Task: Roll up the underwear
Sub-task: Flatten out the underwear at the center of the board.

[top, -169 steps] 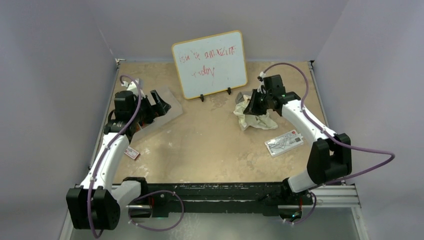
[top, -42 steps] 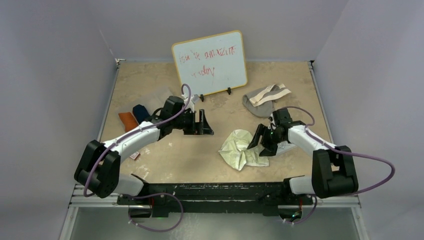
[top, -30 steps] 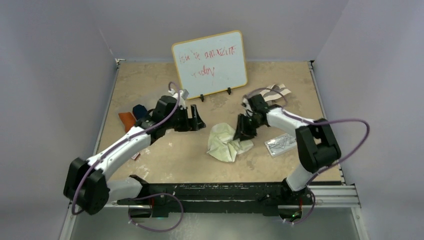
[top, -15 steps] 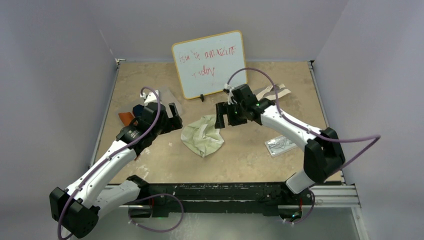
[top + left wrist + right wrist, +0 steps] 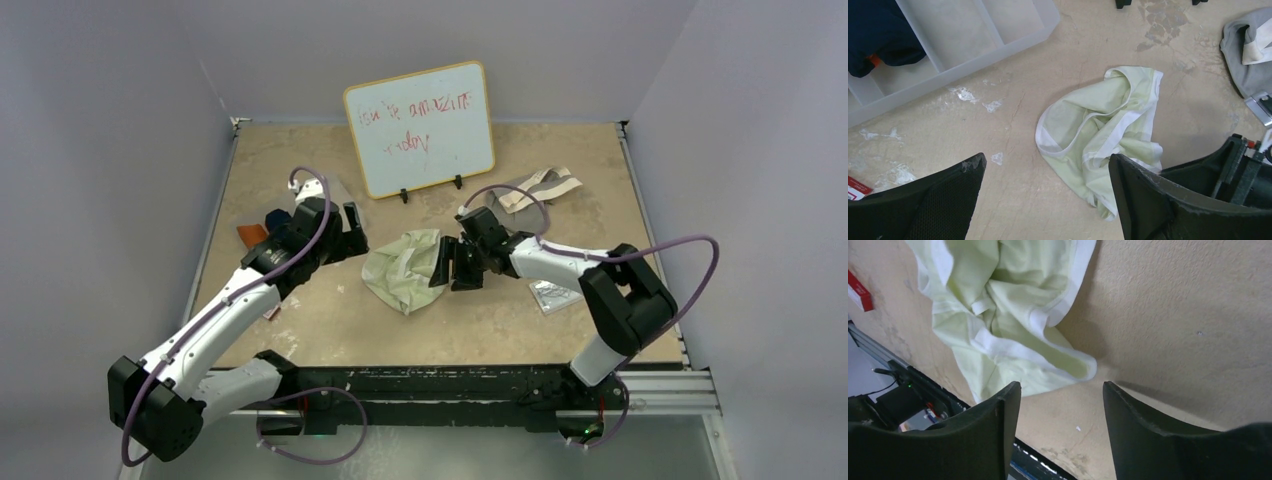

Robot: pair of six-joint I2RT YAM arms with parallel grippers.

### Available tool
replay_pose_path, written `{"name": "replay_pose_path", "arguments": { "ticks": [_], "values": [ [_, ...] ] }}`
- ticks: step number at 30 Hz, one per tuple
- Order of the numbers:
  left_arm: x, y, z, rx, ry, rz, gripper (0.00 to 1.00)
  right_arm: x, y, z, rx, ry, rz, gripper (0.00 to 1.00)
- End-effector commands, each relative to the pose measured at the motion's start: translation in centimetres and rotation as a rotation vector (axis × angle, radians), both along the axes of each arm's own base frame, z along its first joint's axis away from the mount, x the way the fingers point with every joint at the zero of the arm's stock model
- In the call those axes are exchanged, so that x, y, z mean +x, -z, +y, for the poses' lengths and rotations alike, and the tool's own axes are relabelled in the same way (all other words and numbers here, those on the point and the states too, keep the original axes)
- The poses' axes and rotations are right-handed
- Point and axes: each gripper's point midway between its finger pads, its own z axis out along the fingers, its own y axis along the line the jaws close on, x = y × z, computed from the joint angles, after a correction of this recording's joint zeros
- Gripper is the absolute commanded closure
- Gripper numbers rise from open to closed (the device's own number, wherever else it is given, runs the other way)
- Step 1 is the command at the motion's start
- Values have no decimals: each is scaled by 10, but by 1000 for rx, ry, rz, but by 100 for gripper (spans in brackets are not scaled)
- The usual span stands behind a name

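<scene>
The pale cream underwear (image 5: pixel 400 270) lies crumpled and flat in the middle of the table. My left gripper (image 5: pixel 352 238) hovers open at its left edge; the left wrist view has the garment (image 5: pixel 1098 135) ahead of the wide-open gripper (image 5: pixel 1045 160), partly behind the right finger. My right gripper (image 5: pixel 448 268) stands open just right of the garment, nothing between its fingers (image 5: pixel 1062 387), with the cloth (image 5: pixel 1003 325) ahead. The grey underwear with a beige waistband (image 5: pixel 530 190) lies at the back right. An orange roll (image 5: pixel 250 233) and a navy roll (image 5: pixel 878 35) sit at the left.
A whiteboard (image 5: pixel 420 128) stands at the back centre. A clear divided tray (image 5: pixel 998 50) holds the navy roll at the left. A white printed card (image 5: pixel 555 295) lies right of my right gripper. A small red card (image 5: pixel 858 187) lies near the left edge.
My right gripper dragged the cream underwear left to the table's middle, let it go and dropped to its right side. My left arm drew back left and stayed wide open.
</scene>
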Motion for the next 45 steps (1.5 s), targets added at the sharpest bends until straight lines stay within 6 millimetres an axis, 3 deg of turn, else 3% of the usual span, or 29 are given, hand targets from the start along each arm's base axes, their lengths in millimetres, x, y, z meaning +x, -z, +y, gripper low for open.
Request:
{"name": "replay_pose_path", "arguments": {
  "ticks": [1, 4, 6, 9, 12, 17, 22, 26, 35, 37, 42, 45],
  "values": [
    [3, -15, -10, -34, 39, -30, 9, 15, -1, 12, 17, 10, -16, 40],
    [5, -13, -13, -40, 49, -19, 9, 12, 11, 8, -21, 3, 15, 47],
    [5, -11, -16, -44, 59, -9, 9, 10, 12, 7, -21, -7, 10, 57],
    [6, -7, -19, -48, 70, 2, 10, 4, 2, 1, -20, -26, -8, 78],
    [7, -8, -27, -57, 115, -3, 10, 5, -14, -23, -114, -22, -92, 100],
    [13, -12, -54, -80, 286, -31, 12, -15, -24, -87, -302, 85, -90, 100],
    [22, -4, -89, -99, 480, -2, 14, -33, -14, -115, -298, 228, -10, 100],
    [33, 4, -122, -128, 618, 51, 19, -29, -11, -135, -337, 317, 7, 100],
    [71, 11, -204, -80, 853, 67, 21, -24, -16, -136, -308, 283, -32, 100],
    [79, 27, -221, -52, 879, 92, 22, -24, -16, -135, -306, 281, -35, 100],
    [97, 58, -243, -28, 903, 163, 29, -23, -15, -135, -292, 289, -41, 100],
    [100, 66, -250, -38, 925, 195, 31, -23, -15, -134, -281, 303, -42, 100]
  ]
}}
